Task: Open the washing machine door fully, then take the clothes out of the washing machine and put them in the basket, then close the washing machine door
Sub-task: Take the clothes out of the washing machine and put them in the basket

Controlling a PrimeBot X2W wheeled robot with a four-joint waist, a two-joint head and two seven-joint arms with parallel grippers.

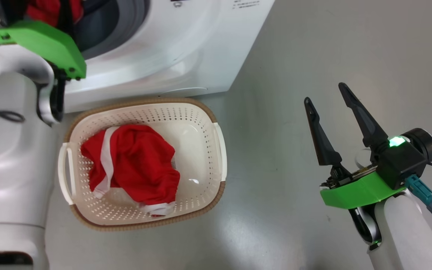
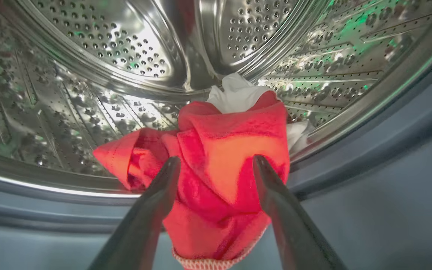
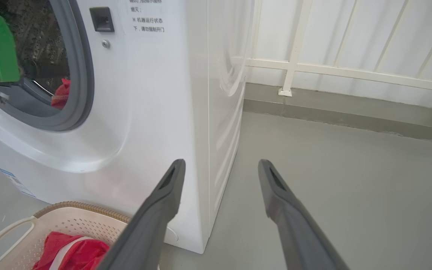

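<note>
Unloading step — the left pincer [image 2: 216, 161] gapes wide at the drum's [image 2: 88, 56] mouth, a red garment [image 2: 201, 123] between its fingers; next, close on it.

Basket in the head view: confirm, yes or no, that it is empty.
No, a red garment with white trim lies inside the basket.

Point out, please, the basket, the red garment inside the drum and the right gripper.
basket [image 1: 197, 127]: head view, bare inner wall.
red garment [image 2: 231, 150]: left wrist view, middle of the fabric.
right gripper [image 1: 324, 92]: head view, midway between its open fingertips.
</note>
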